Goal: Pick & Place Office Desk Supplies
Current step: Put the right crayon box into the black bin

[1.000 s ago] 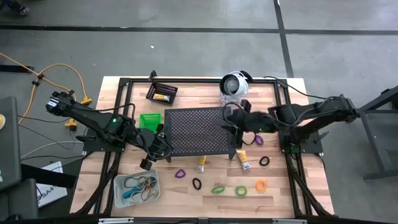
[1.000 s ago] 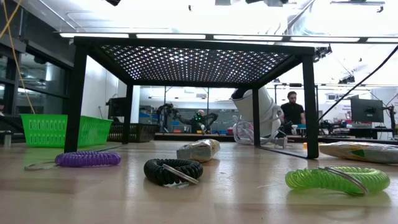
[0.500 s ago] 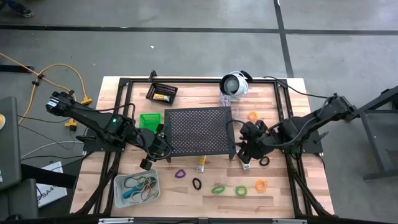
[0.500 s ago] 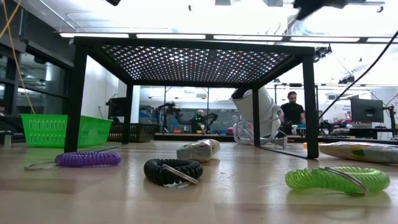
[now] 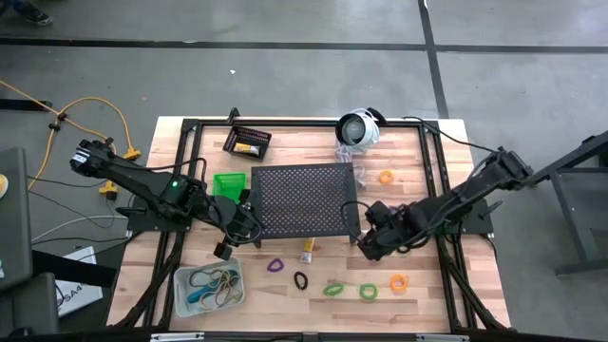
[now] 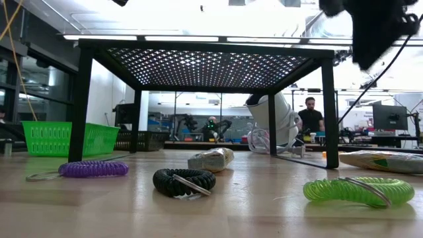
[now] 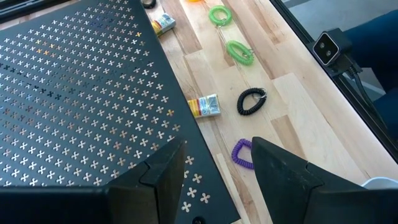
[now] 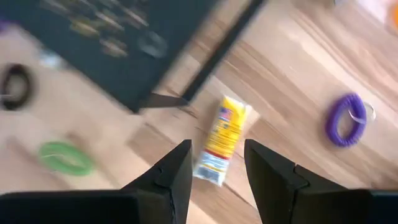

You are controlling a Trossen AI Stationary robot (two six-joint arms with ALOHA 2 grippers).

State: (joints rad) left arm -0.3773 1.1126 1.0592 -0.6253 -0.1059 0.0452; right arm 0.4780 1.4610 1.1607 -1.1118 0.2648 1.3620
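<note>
My right gripper (image 5: 372, 243) hangs open above a small yellow tube (image 8: 221, 140) that lies flat on the table by the black stand's near right leg (image 8: 211, 56). Its fingers point down and touch nothing. A second yellow tube (image 5: 308, 250) lies near the stand's front edge. Purple (image 5: 275, 265), black (image 5: 301, 280), green (image 5: 332, 288) and orange (image 5: 399, 282) loops lie along the near side. My left gripper (image 7: 217, 155) waits open over the stand's near left corner. The clear bin (image 5: 186, 296) holds rubber bands.
The big black perforated stand (image 5: 304, 199) fills the table's middle. A green bin (image 5: 228, 183) and a black bin (image 5: 247, 142) stand at the far left. A round white device (image 5: 359, 128) stands at the far side. Another orange loop (image 5: 387, 177) and a purple loop (image 8: 345, 119) lie right of the stand.
My right gripper has gone from beside the stand's right edge toward the table's near edge and down. It has tipped to point downward and rolled about its own axis, and now hangs over the yellow tube. Its finger gap shows no change. No object has moved.
</note>
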